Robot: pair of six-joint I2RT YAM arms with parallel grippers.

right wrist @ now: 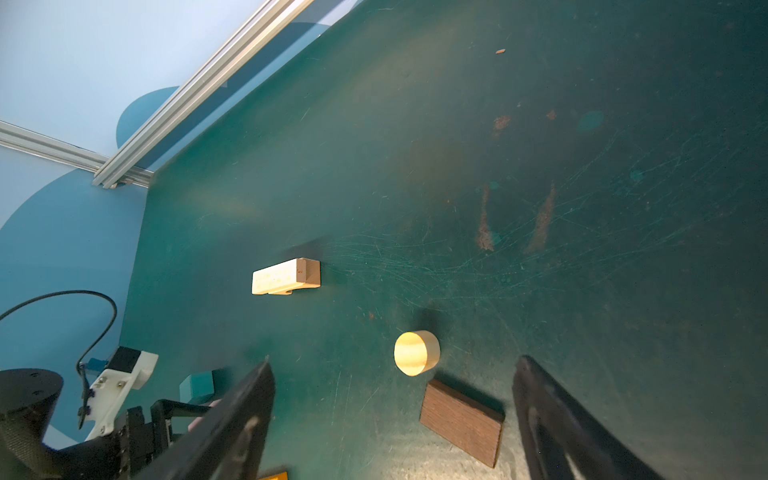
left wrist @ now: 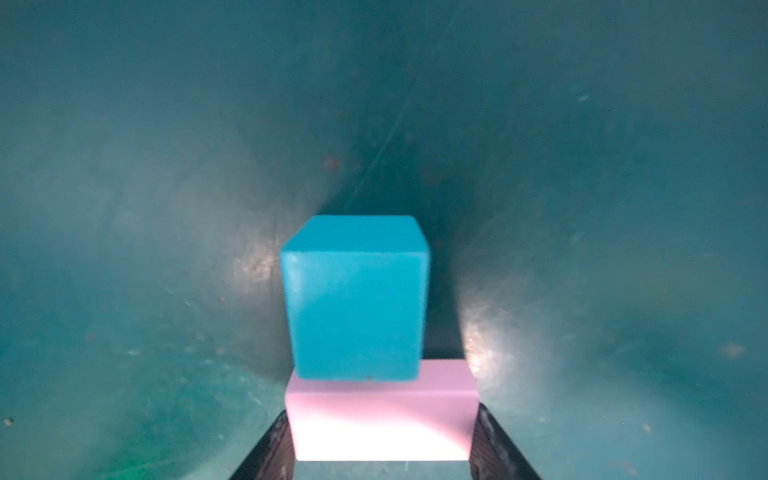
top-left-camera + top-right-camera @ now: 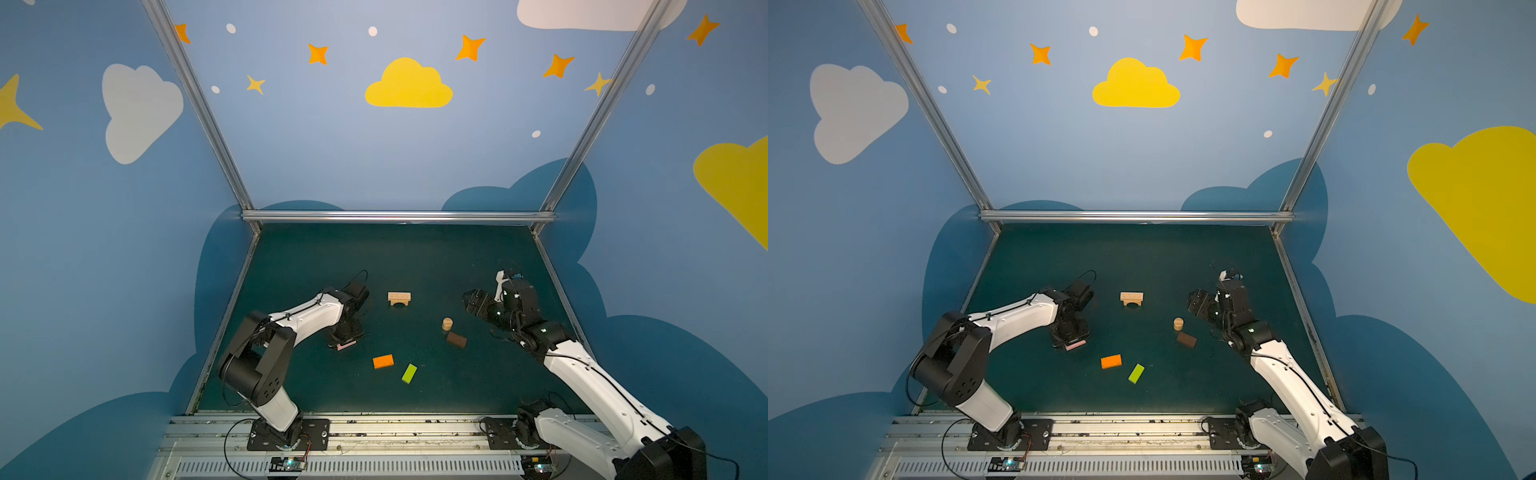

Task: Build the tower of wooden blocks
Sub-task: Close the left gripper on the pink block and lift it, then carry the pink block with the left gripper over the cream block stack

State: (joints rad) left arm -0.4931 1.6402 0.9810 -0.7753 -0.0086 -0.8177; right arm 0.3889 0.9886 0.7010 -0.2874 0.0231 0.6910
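The left claw (image 3: 342,338) points down at the counter's (image 3: 415,257) left middle. Its fingers (image 2: 276,446) press both ends of the flat-lying pink brick (image 2: 382,419), gripping it. The teal cube (image 2: 355,303) stands right by it. The right claw (image 3: 473,300) hovers at the right, wide open and empty. Between them are the arch (image 3: 399,298), cylinder (image 3: 447,323) and brown brick (image 3: 456,339). The orange brick (image 3: 383,361) and green brick (image 3: 409,372) lie nearer.

— Which colours do you see?
— A teal wooden cube (image 2: 355,299), a pink wooden brick (image 2: 382,424), an orange wooden brick (image 3: 383,361), a lime green wooden brick (image 3: 409,373).
— Any pattern?
— Fine grain lines on the dark brown wooden brick (image 1: 461,422). The wooden arch (image 3: 399,298) and short wooden cylinder (image 3: 447,323) are pale tan. The flat tabletop (image 3: 415,257) is scratched dark green.
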